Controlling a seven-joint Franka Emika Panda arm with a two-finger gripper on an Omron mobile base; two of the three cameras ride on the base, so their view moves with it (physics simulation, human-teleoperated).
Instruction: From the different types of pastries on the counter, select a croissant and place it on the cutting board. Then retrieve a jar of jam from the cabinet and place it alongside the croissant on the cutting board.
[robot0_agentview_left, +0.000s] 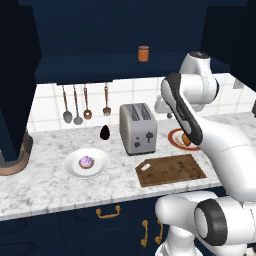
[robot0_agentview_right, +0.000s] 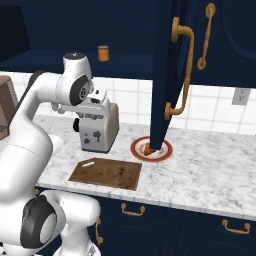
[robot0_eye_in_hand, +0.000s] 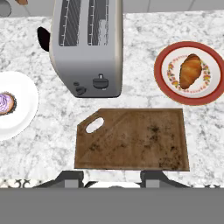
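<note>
- The cutting board (robot0_eye_in_hand: 131, 140) lies bare at the counter's (robot0_eye_in_hand: 205, 131) front edge, its hole at the left corner.
- The gripper (robot0_eye_in_hand: 111, 177) hangs above that front edge, jaws wide open, holding nothing.
- Open marble lies either side of the board.
- The toaster (robot0_eye_in_hand: 87, 46) stands just behind it.
- The croissant (robot0_eye_in_hand: 191, 71) rests on a red-rimmed plate (robot0_eye_in_hand: 162, 78), right rear.
- The purple-frosted pastry (robot0_eye_in_hand: 5, 104) sits on a white plate (robot0_eye_in_hand: 24, 113), left.
- The jar of jam (robot0_agentview_left: 143, 53) stands farthest back, in the cabinet (robot0_agentview_left: 100, 67) recess.

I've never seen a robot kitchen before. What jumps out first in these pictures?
The big white robot arm rearing over the marbled counter. Below it a silver toaster stands behind a bare dark cutting board, with a golden croissant on a red-rimmed plate to one side. A small orange jar of jam sits in the navy cabinet above.
</note>
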